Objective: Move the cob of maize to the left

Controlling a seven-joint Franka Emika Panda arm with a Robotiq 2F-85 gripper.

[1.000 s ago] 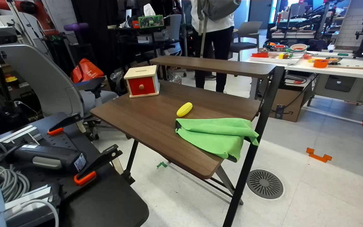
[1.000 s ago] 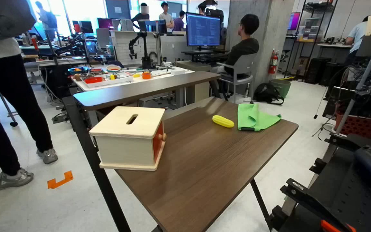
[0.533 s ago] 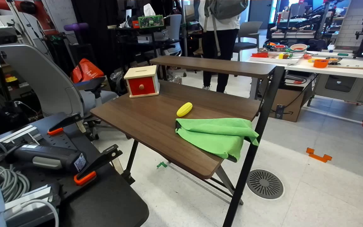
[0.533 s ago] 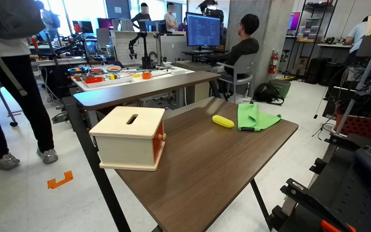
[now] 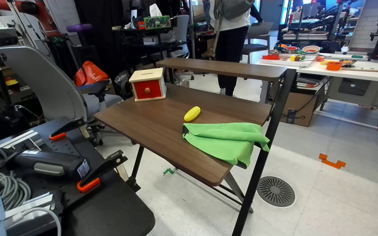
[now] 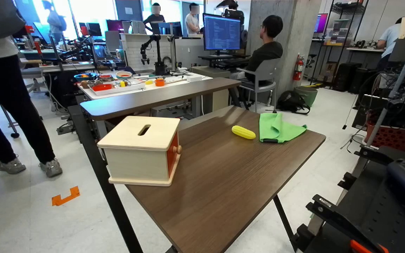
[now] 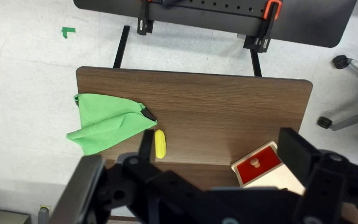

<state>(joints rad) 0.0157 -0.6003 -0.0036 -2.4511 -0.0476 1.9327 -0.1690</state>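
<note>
Gripper [image 7: 218, 146] above tabletop [image 7: 204, 105], jaws spread wide, fingers [image 7: 297, 157] overlapping its lower long edge in wrist view.

I count one cob [image 6: 243, 132], one cloth [image 6: 278, 129], one box [image 6: 139, 153] and perhaps seven people [image 6: 266, 52].

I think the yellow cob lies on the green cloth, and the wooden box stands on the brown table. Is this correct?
Not quite: the yellow cob lies beside the green cloth, on the brown table, as both exterior views show. The rest holds.
</note>
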